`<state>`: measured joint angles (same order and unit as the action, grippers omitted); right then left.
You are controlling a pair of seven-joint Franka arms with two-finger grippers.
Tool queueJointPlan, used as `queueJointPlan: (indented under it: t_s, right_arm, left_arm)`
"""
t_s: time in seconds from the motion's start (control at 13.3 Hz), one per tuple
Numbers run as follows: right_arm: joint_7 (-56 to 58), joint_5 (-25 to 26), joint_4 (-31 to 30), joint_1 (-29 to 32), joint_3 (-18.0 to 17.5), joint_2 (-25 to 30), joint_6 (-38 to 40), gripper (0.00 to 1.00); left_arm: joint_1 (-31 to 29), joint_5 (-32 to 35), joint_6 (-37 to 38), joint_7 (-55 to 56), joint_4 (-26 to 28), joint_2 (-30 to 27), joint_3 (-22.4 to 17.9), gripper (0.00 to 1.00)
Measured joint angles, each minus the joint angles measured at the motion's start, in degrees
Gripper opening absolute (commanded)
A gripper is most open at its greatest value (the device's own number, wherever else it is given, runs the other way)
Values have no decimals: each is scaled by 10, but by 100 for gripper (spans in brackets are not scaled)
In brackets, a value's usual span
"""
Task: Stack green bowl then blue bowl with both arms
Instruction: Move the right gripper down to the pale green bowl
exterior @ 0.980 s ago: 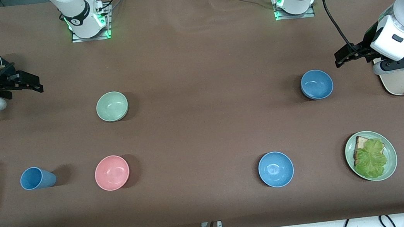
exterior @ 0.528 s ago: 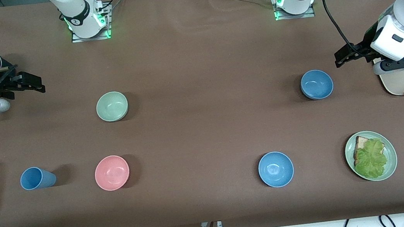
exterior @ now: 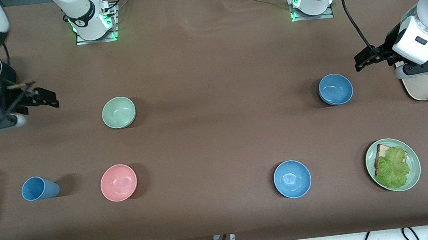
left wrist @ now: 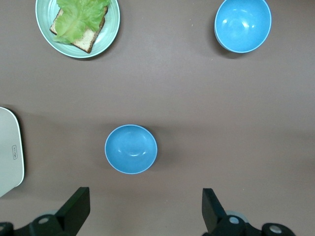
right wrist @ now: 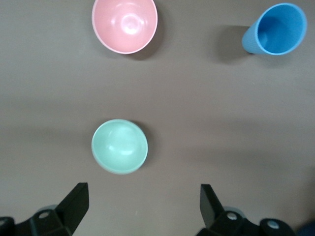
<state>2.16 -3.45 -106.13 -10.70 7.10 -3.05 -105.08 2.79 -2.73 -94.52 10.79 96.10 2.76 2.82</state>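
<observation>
Both arms up in the air, nothing grabbed yet

The right gripper (exterior: 48,99) hangs over the table (exterior: 216,136) beside the green bowl (exterior: 118,112), toward the right arm's end, fingers (right wrist: 74,204) spread apart and empty. The left gripper (exterior: 361,60) hangs beside the blue bowl (exterior: 335,89), fingers (left wrist: 76,206) also apart. Both bowls sit on the table, well apart.

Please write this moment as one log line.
right gripper: open, approaching green bowl | left gripper: open, waiting by blue bowl | stack: not started

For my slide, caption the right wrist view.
Open right claw over the table by the green bowl, with pink bowl and cup.
</observation>
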Motion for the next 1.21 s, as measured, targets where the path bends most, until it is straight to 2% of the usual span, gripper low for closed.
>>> queueJointPlan:
  t_s: [0.23, 0.38, 0.53, 0.83, 0.98, 1.21]
  right_arm:
    - [1, 0, -175, 0, -8, 9, -190, 100]
    - [1, 0, -249, -1, -24, 5, -281, 100]
    - [0, 0, -282, -1, -38, -11, -335, 100]
    - [-1, 0, -300, -1, -48, -74, -417, 98]
    - [-2, 0, -314, -1, -49, -106, -462, 85]
    - [-21, 0, -319, -1, -58, -127, -482, 37]
  left_arm:
    - [0, 0, 0, 0, 0, 0, 0, 100]
    - [0, 0, 0, 0, 0, 0, 0, 100]
    - [0, 0, 0, 0, 0, 0, 0, 100]
    - [0, 0, 0, 0, 0, 0, 0, 100]
    - [0, 0, 0, 0, 0, 0, 0, 100]
    - [0, 0, 0, 0, 0, 0, 0, 100]
